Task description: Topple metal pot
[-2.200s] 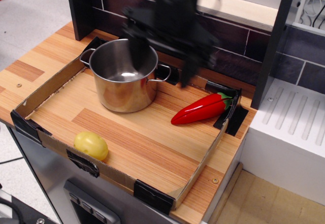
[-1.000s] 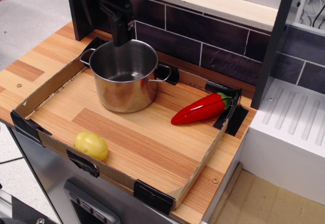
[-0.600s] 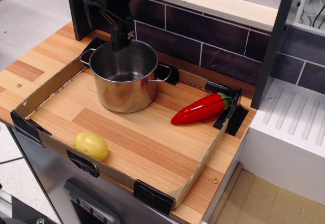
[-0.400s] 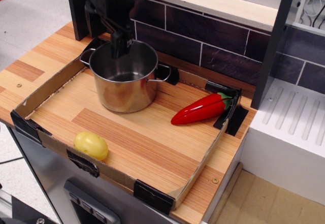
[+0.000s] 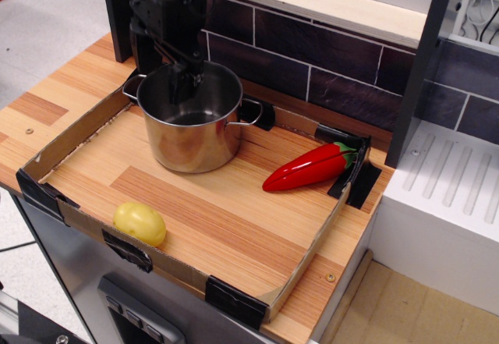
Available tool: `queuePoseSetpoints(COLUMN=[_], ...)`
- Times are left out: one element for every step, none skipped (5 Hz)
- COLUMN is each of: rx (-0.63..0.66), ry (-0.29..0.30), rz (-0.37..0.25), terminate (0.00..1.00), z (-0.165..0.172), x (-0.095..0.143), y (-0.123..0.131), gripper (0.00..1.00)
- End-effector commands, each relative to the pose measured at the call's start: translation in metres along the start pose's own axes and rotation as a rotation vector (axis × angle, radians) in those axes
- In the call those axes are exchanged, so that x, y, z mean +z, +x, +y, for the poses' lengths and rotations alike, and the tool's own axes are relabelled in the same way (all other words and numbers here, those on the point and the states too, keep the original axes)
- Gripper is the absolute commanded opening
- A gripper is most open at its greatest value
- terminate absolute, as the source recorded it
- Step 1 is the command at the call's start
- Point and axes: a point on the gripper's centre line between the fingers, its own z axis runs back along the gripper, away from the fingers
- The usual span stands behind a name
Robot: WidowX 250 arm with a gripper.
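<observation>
The metal pot (image 5: 189, 129) stands upright at the back left of a shallow cardboard tray (image 5: 48, 150) on the wooden counter. It is shiny steel with a wire loop handle on each side, and it is empty. My black gripper (image 5: 185, 85) hangs over the pot's back rim, and its dark fingertips dip just inside the pot's mouth near the far wall. The fingers merge into one dark shape against the black post behind, so I cannot tell whether they are open or shut, or whether they touch the rim.
A red pepper (image 5: 308, 167) lies at the tray's right side, near the black-taped corner. A yellow potato (image 5: 140, 223) lies at the tray's front left. A dark tiled wall (image 5: 327, 55) runs close behind the pot. A white appliance (image 5: 448, 196) stands to the right.
The gripper moved from above the pot's right side to its back left, then came down until its fingertips entered the pot's mouth. The pot, pepper and potato have not moved.
</observation>
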Motion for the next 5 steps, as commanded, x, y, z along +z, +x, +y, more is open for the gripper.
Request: queuePoseSetpoints(rx=[0.057,0.085,0.101,0.105,0.11], ry=[0.001,0.029,0.069,0.106,0.146], rz=[-0.042,-0.066,-0.096,-0.13,-0.187], terminate=[0.0,0.0,0.0,0.0,0.0], z=[0.012,0.016,0.019,0.017,0.008], x=[0.015,0.02,0.027,0.036,0.061], y=[0.011,0.013,0.014,0.011,0.001], gripper=[0.0,0.0,0.0,0.0,0.0])
